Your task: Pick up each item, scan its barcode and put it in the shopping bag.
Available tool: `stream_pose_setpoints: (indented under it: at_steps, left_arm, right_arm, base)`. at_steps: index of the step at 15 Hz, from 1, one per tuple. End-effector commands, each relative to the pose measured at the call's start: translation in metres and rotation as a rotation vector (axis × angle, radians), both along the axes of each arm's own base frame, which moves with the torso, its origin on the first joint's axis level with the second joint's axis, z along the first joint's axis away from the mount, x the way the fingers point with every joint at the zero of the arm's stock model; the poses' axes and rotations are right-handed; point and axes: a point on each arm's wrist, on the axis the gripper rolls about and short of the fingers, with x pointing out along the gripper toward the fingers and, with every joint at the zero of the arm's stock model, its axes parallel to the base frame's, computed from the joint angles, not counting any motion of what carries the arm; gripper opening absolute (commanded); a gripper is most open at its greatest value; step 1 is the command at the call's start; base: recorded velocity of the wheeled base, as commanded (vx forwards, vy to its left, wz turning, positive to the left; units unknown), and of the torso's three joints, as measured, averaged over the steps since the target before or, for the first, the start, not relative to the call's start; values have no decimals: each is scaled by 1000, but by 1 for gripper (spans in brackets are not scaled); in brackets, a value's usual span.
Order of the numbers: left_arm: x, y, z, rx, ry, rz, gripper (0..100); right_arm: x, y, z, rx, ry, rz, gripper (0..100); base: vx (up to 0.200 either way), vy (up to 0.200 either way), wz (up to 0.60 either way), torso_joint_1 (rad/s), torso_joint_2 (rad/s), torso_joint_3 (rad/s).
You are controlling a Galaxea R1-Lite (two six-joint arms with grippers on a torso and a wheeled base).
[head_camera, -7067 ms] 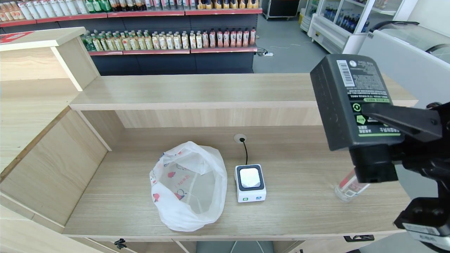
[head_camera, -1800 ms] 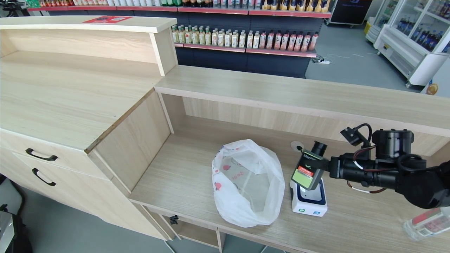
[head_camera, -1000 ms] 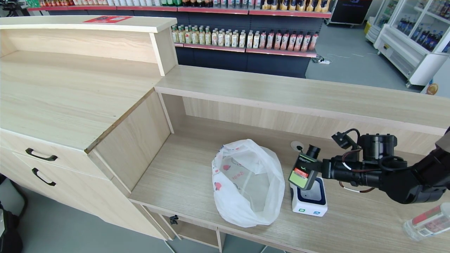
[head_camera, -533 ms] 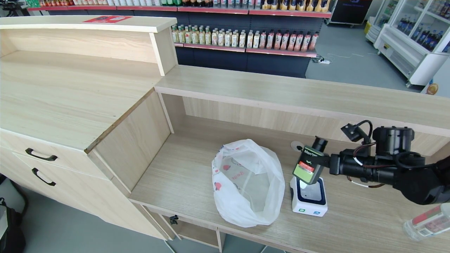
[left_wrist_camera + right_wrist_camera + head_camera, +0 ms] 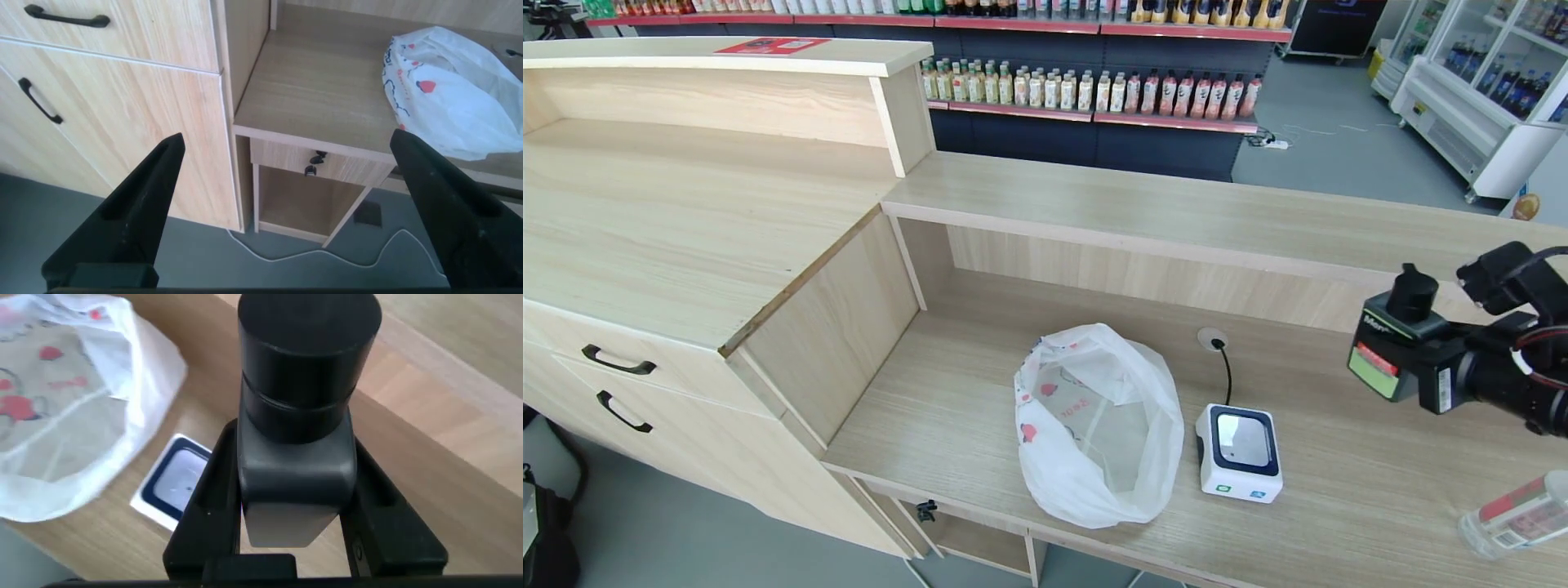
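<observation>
My right gripper [image 5: 1433, 377] is shut on a black bottle [image 5: 1382, 356] with a black cap and a green and red label, held in the air to the right of and above the scanner [image 5: 1239, 441]. In the right wrist view the black bottle [image 5: 298, 416] sits upright between the fingers [image 5: 214, 506], with the scanner [image 5: 178, 480] and the shopping bag [image 5: 65, 416] below. The white shopping bag [image 5: 1098, 425] lies open on the counter, left of the scanner. My left gripper [image 5: 286, 212] hangs open and holds nothing, high in front of the counter's edge, with the bag [image 5: 453, 82] beyond it.
A clear bottle with a red label [image 5: 1515, 514] lies on the counter at the far right. The scanner's cable [image 5: 1225, 367] runs to a hole in the counter top [image 5: 1339, 506]. A raised ledge [image 5: 1176, 212] runs behind, and drawers [image 5: 73, 49] stand to the left.
My right arm has carried the black bottle up and to the right, away from just above the scanner. The scanner's window now lies uncovered. Bag and clear bottle have stayed put.
</observation>
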Motion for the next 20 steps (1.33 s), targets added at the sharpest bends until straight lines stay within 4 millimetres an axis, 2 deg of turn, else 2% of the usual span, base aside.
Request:
stream_pose_setpoints:
  at_steps: [1, 4, 8, 10, 12, 15, 17, 20]
  left_arm:
    - [0, 0, 0, 0, -1, 1, 100]
    - [0, 0, 0, 0, -1, 1, 100]
    - [0, 0, 0, 0, -1, 1, 100]
    - [0, 0, 0, 0, -1, 0, 100]
    - [0, 0, 0, 0, -1, 0, 100]
    - [0, 0, 0, 0, -2, 1, 100]
    - [0, 0, 0, 0, -1, 1, 100]
    - [0, 0, 0, 0, -1, -2, 100]
  right_arm:
    - [-21, -3, 18, -19, -99, -41, 0]
    - [-27, 4, 24, -25, -139, -51, 0]
    - [-39, 35, 24, 3, -145, 89, 0]
    - [-37, 48, 20, -3, -130, 99, 0]
    - [-22, 53, 9, -2, -91, 98, 0]
    - [18, 37, -27, -1, 49, 33, 0]
    - [39, 24, -46, 50, 70, 170, 0]
    - [56, 17, -65, 97, 60, 328, 0]
  base:
    - [0, 0, 0, 0, 0, 0]
    - [0, 0, 0, 0, 0, 0]
    - [0, 0, 600, 0, 0, 2]
    - [0, 0, 600, 5, 2, 2]
    - [0, 0, 300, 4, -1, 1]
    - [0, 0, 0, 0, 0, 0]
    - [0, 0, 0, 0, 0, 0]
    - [0, 0, 0, 0, 0, 0]
